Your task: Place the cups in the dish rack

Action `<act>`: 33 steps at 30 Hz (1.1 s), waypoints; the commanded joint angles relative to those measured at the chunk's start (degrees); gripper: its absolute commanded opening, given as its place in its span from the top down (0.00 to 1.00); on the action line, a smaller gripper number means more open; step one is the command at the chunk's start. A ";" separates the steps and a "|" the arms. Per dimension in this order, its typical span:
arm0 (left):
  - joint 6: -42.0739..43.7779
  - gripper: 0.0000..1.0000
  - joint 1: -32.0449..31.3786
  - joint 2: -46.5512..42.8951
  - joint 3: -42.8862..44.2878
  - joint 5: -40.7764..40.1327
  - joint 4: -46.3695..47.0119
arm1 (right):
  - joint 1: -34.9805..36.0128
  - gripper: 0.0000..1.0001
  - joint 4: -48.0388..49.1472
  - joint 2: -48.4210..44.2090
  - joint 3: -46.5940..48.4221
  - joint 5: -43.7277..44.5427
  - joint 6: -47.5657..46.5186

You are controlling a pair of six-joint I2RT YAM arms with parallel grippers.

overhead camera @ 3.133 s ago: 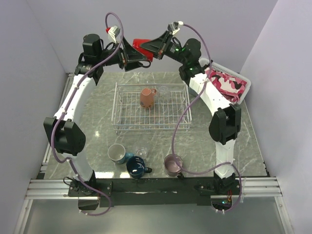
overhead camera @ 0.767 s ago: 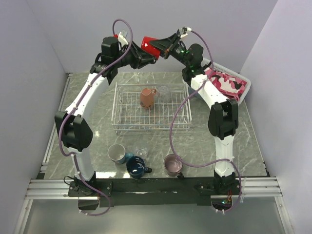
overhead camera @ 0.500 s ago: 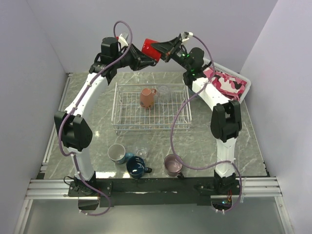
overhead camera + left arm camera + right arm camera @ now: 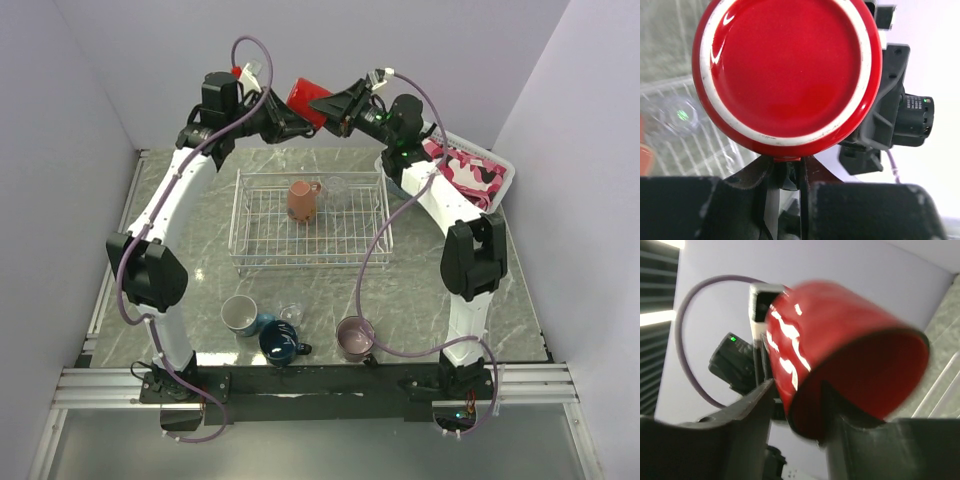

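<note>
A red mug (image 4: 303, 99) hangs high above the back of the table, between both grippers. My left gripper (image 4: 288, 122) is shut on its handle (image 4: 787, 159), and the mug's base (image 4: 785, 70) fills the left wrist view. My right gripper (image 4: 797, 405) straddles the mug's rim (image 4: 840, 340), one finger (image 4: 840, 412) inside and the other outside, open with a small gap to the wall. The dish rack (image 4: 310, 258) holds a salmon mug (image 4: 301, 199) and a clear glass (image 4: 337, 187). Teal (image 4: 238, 314), navy (image 4: 280, 343) and mauve (image 4: 355, 338) mugs and a glass (image 4: 291, 314) stand near the front.
A white basket of pink cloth (image 4: 470, 165) sits at the back right, just beyond the right arm. Purple cables loop from both wrists. Grey walls close in the table on the left, back and right.
My right jaws have parted off the mug's rim while the left have closed on the handle. Both wrists have drifted slightly with the mug held up.
</note>
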 commanded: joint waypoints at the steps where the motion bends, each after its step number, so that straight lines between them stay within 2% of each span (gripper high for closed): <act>1: 9.95 0.99 1.48 -4.23 5.69 -3.60 3.40 | -1.42 0.42 -4.28 -7.05 -0.90 -6.67 -4.89; 4: 10.48 0.99 1.83 -4.06 6.13 -2.89 3.31 | -2.04 0.32 -5.60 -8.19 -1.78 -8.16 -5.68; 5: 10.48 0.99 1.92 -3.97 6.13 -2.54 3.57 | -2.30 0.13 -5.95 -8.64 -2.83 -8.43 -6.21; 6: 10.39 0.99 2.09 -3.79 6.21 -2.28 3.66 | -2.65 0.06 -6.56 -9.34 -3.71 -8.69 -6.65; 8: 11.53 0.99 2.45 -3.53 7.27 -2.10 2.88 | -4.67 0.00 -7.09 -12.58 -6.95 -8.52 -8.22; 10: 12.76 0.99 2.53 -3.44 8.14 -1.75 2.17 | -6.95 0.00 -10.42 -16.44 -8.81 -8.43 -9.89; 13: 19.16 0.99 0.88 -2.91 10.51 0.27 -1.77 | -12.31 0.00 -18.24 -22.93 -11.18 -6.07 -15.52; 15: 26.10 0.99 -0.45 -2.04 11.40 3.41 -5.54 | -16.18 0.00 -23.49 -26.38 -12.85 -4.13 -19.74; 17: 32.50 0.99 -2.82 -1.07 12.71 6.15 -8.63 | -18.90 0.00 -24.49 -30.51 -14.35 -2.11 -22.11; 20: 39.28 0.99 -5.11 1.38 13.94 13.35 -13.64 | -20.93 0.00 -28.35 -33.07 -14.62 -0.70 -24.57; 24: 48.61 0.99 -7.31 6.65 19.30 16.97 -24.79 | -21.20 0.00 -29.87 -35.70 -18.03 0.97 -25.03; 27: 55.29 0.99 -9.24 7.54 16.87 14.52 -29.64 | -21.20 0.00 -28.28 -37.90 -22.43 1.50 -23.88; 33: 62.42 0.99 -12.58 9.82 10.10 5.65 -28.51 | -21.82 0.00 -29.06 -41.77 -27.18 1.15 -24.84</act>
